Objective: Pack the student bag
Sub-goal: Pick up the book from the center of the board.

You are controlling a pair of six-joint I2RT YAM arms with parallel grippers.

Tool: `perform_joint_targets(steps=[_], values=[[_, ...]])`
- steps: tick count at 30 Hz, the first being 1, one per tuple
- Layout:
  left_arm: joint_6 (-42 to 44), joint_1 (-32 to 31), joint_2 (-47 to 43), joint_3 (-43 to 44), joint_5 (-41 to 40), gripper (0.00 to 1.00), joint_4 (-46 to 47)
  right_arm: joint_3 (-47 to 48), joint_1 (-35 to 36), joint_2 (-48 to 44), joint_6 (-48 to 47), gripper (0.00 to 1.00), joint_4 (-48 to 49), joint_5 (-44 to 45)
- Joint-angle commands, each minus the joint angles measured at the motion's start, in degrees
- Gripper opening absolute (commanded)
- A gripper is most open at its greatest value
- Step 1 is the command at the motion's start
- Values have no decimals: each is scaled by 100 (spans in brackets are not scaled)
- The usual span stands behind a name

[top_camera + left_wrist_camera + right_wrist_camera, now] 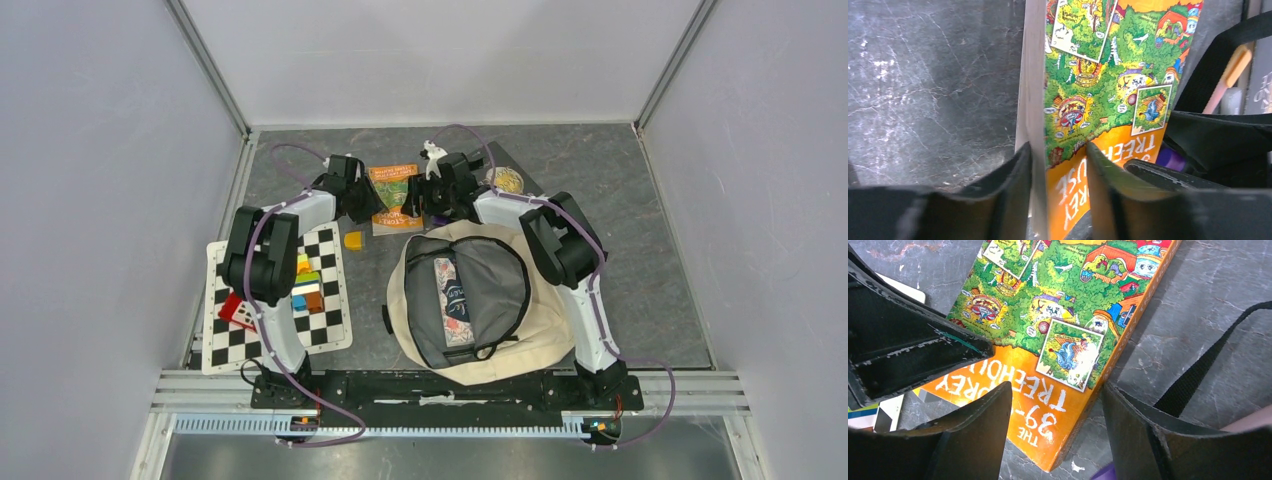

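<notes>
At the far middle of the bench [640,220], an orange-and-green picture book [393,190] lies just beyond the top of the student bag [545,325], with both arms reaching in to it from either side. The left arm's fingers [1008,175] are closed on the book's long edge, one against the pale page block and the other pressed on the printed cover. The right arm's fingers [980,432] stand spread wide apart, straddling the near corner of the book at its spine, one against the spine and the other on the cover; its wrist view also shows the left arm's upper finger lying on the cover. The student bag rests flat on the bench at centre-right, just in front of the right arm's base, its main opening gaping upward so the grey lining shows, with something patterned visible inside. One black strap [1198,372] trails across the stone-grey surface beside the book. To the left, a black-and-white checkered mat [325,325] carries a cluster of coloured blocks [307,285], and a small yellow piece [353,240] sits between the mat and the bag. A round yellowish object [508,180] lies at the far side, behind the right arm.
</notes>
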Motion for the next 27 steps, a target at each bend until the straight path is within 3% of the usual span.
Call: perform_joint_targets(steps=[1, 6, 7, 11, 20, 27], values=[[-516, -160, -98, -14, 844, 38, 747, -397, 162, -10, 198, 71, -394, -352], [-574, -153, -507, -105, 838, 4, 785, -473, 159, -80, 223, 71, -352, -340], [-582, -151, -614, -137, 828, 2, 804, -514, 158, -117, 218, 71, -309, -306], [-668, -92, -1117, -358, 862, 2, 1110, -774, 89, -432, 203, 74, -83, -67], [-910, 29, -2312, -806, 1031, 2, 1736, -1741, -745, -1720, 447, 98, 653, -128], [-1024, 103, -3250, -863, 986, 2, 1820, -2249, -1330, -2837, 430, 98, 656, -354]])
